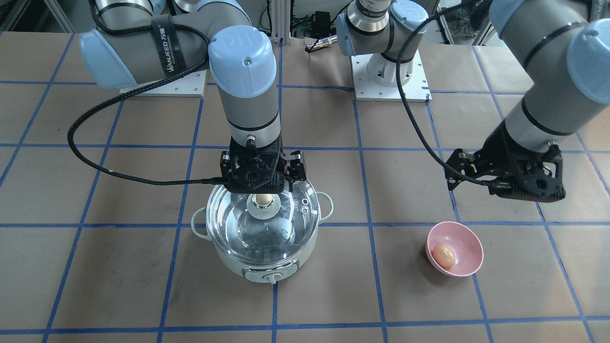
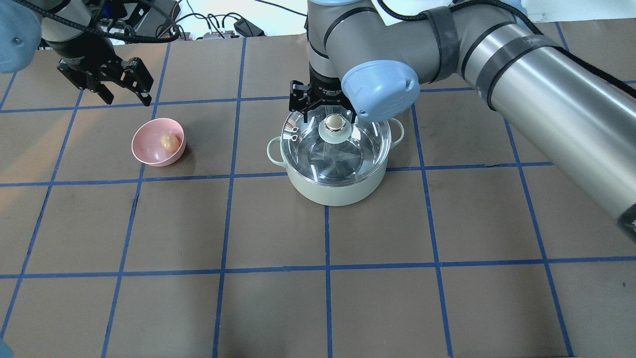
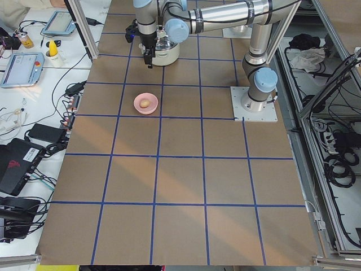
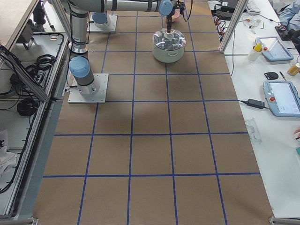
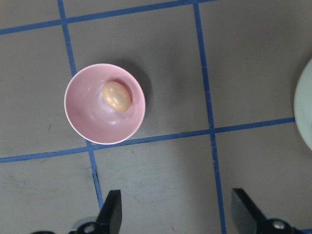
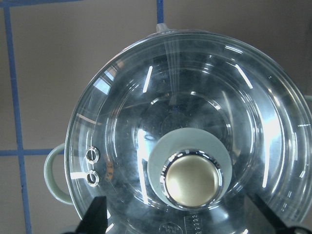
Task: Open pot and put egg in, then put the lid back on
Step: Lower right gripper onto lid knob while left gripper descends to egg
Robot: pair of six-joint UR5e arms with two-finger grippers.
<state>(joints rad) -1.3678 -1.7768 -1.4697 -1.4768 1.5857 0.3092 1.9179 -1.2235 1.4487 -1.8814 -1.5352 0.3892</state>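
Observation:
The pot [image 1: 305, 252] stands on the table with its glass lid [image 1: 267, 228] on it. My right gripper [image 1: 261, 178] is open and hangs just above the lid's cream-gold knob [image 1: 262, 200]. In the right wrist view its fingers stand on either side of the knob [image 6: 191, 180], apart from it. The egg [image 1: 443, 255] lies in a pink bowl [image 1: 469, 238]. My left gripper [image 1: 455, 171] is open and empty, above the table beside the bowl. In the left wrist view [image 5: 178, 214] the egg [image 5: 116, 95] lies ahead of its fingers.
The table is brown with a blue tape grid. The pot's control dial [image 1: 271, 276] faces away from the robot. Two arm bases [image 1: 391, 71] stand at the table's back edge. The bowl [image 2: 149, 144] sits about two squares to the left of the pot [image 2: 338, 191].

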